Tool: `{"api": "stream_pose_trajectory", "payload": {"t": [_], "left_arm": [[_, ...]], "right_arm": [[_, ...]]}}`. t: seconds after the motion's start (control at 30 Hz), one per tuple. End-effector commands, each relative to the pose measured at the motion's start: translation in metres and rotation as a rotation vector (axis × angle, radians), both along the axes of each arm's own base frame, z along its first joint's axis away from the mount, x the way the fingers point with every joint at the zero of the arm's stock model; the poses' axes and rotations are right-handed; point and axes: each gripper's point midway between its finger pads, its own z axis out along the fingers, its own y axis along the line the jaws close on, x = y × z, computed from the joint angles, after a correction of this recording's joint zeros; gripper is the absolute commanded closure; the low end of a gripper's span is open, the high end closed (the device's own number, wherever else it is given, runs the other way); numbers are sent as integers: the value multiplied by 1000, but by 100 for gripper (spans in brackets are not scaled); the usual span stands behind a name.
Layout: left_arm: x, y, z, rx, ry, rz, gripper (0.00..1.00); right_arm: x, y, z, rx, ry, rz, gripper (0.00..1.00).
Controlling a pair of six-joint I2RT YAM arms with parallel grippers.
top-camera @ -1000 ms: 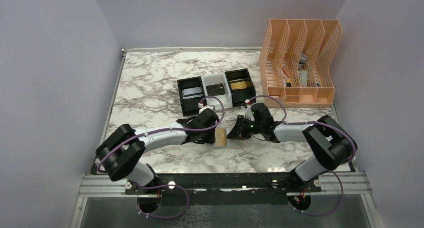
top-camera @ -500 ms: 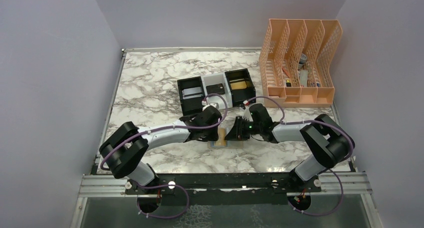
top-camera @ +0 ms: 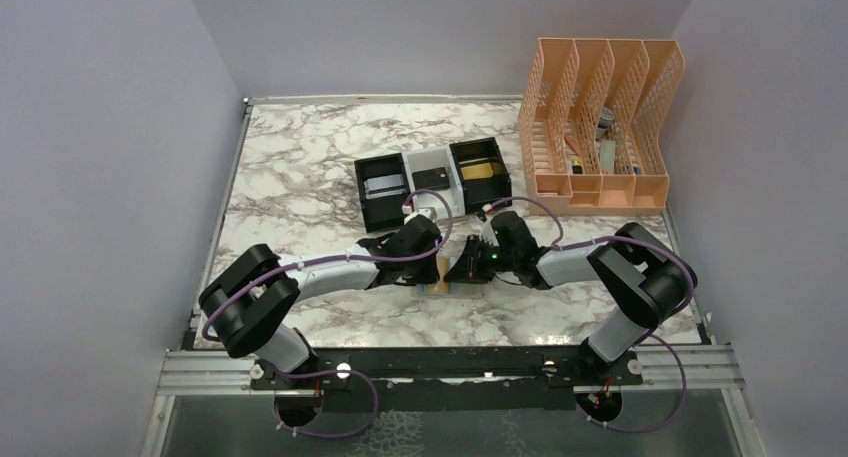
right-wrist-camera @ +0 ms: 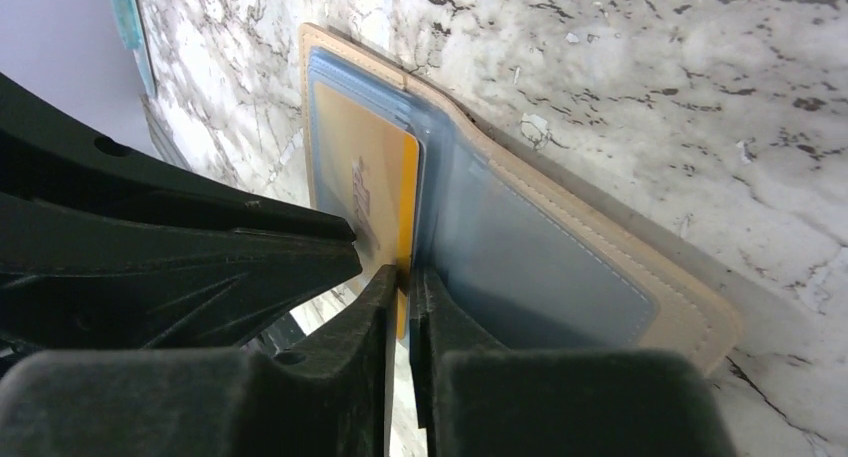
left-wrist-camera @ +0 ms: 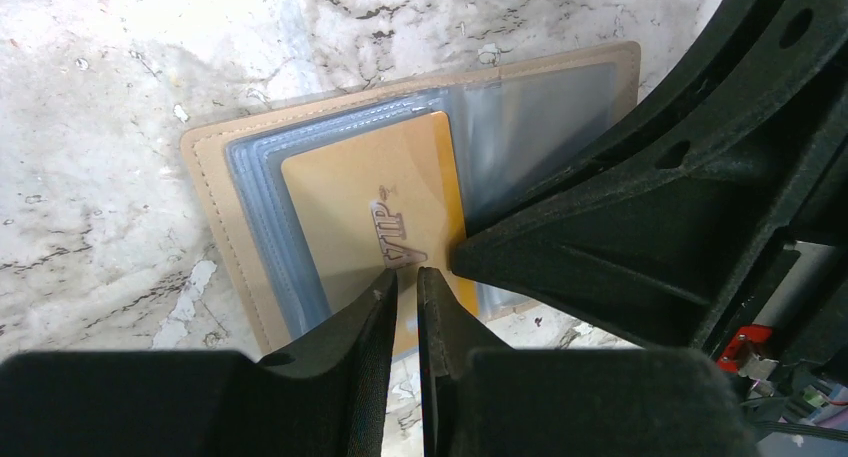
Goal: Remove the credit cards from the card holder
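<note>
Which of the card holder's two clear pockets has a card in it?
The pocket holding the gold VIP card; the card holder's other pocket shows only bare clear plastic.

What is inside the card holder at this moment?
A gold VIP card sits in one clear pocket of the card holder; the other pocket looks empty. Anything beneath the gold card is covered.

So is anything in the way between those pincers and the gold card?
Nothing visible. The right pincer pinches the free edge of the gold card, and the left pincer sits right at it. Its other end appears tucked in the card holder.
</note>
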Motion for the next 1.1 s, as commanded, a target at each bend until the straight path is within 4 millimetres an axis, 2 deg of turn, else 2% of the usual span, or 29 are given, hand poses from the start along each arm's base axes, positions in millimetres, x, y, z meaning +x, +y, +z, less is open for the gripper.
{"api": "stream_pose_trajectory", "payload": {"t": [0.0,0.07,0.37,0.6,0.9,1.07], "left_arm": [[-24,27,-29,107,88,-7,82],[-24,27,-27,104,82,-7,82],[-11,30,-3,90,-6,16,72],[-14,25,-11,99,21,-9,74],[-21,29,-22,115,56,-6,78],[-24,29,-27,109,74,3,78]], "right_arm": [[3,-2,-8,-27,-14,-54,94],[6,-6,-6,-56,-34,-69,99],[4,-14,-4,-85,-59,-66,99],[3,-14,-1,-76,-64,-62,99],[1,-6,2,-44,-48,-23,81],[-5,4,4,21,-29,20,78]]}}
